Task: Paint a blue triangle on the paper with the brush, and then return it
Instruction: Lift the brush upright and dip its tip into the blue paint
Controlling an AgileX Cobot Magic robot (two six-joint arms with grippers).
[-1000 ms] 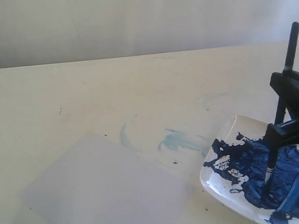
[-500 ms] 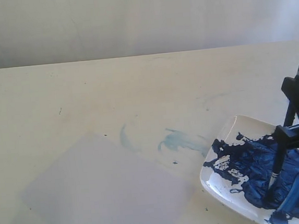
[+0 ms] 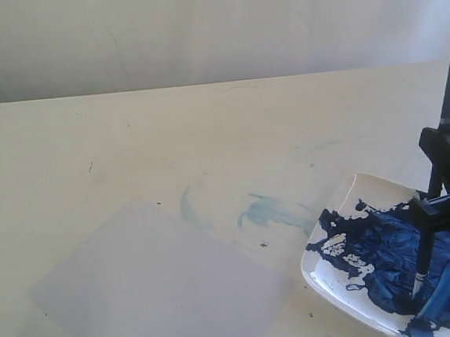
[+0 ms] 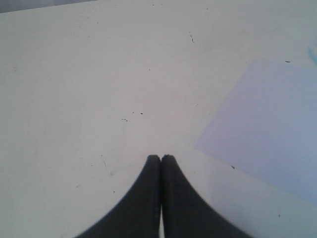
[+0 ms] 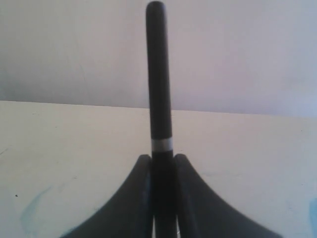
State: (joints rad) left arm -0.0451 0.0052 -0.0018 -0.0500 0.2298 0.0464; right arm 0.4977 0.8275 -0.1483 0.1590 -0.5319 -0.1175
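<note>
My right gripper (image 3: 436, 197) is shut on the brush (image 3: 447, 98) and holds it nearly upright over a white plate (image 3: 323, 278) at the right edge. The brush tip (image 3: 416, 292) dips into the dark-blue paint (image 3: 389, 245) spread across the plate. In the right wrist view the black handle (image 5: 158, 74) rises between the closed fingers (image 5: 141, 171). The paper (image 3: 157, 289) lies bare at front left, and no dark-blue triangle shows on it. The left gripper (image 4: 161, 157) is shut on nothing above the bare table, with a corner of the paper (image 4: 267, 124) beside it.
Faint pale-blue smears (image 3: 272, 210) and a short pale streak (image 3: 186, 206) mark the cream table (image 3: 128, 137) between paper and plate. A pale wall stands behind the table's far edge. The plate runs out of the exterior view at right.
The right gripper with the brush shifted right, then came slightly back and lower. The tip slid a little toward the near side within the paint.
</note>
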